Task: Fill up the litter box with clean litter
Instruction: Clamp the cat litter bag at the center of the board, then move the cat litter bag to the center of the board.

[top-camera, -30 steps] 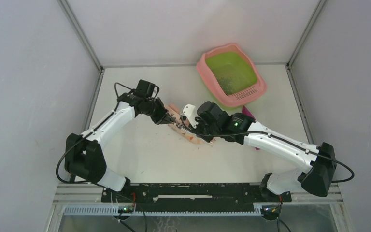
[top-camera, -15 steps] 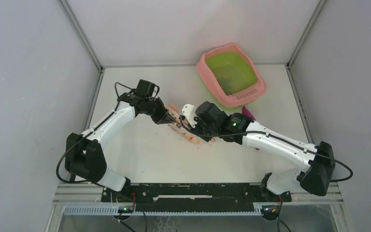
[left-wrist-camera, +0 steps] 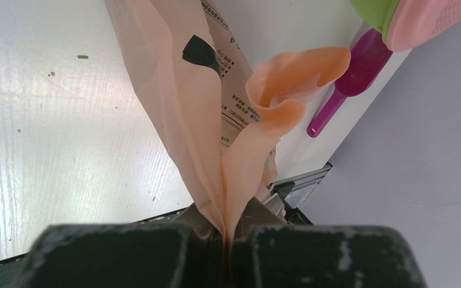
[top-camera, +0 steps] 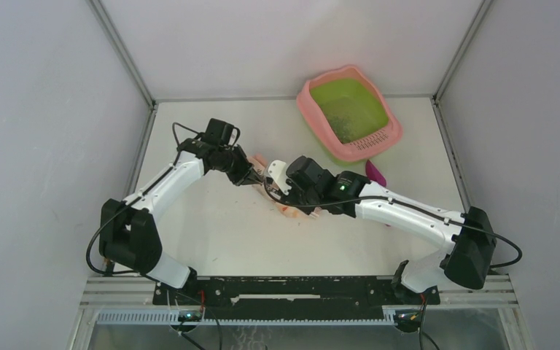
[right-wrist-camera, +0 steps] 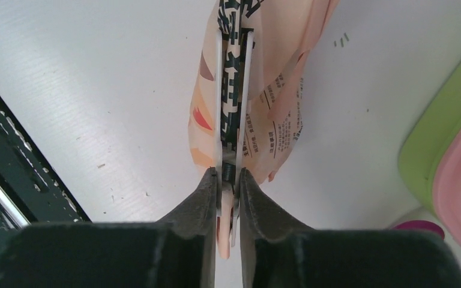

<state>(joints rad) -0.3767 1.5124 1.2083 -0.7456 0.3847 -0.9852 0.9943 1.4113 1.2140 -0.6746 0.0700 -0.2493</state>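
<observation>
Spill risk: bag (left-wrist-camera: 186, 120) well apart from litter box (top-camera: 350, 154)
L pincer (left-wrist-camera: 225, 231) clamps bag, R pincer (right-wrist-camera: 228, 174) near-shut on white tool (right-wrist-camera: 219, 90) astride it; a tear dumps contents on desk (top-camera: 211, 226).

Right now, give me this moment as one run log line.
left gripper: shut on bag | right gripper: shut on white two-bladed tool, blades astride bag | litter box: sparse litter

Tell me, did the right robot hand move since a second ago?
Yes. The right gripper, holding the white tool, slid a little left, away from the litter box.
</observation>
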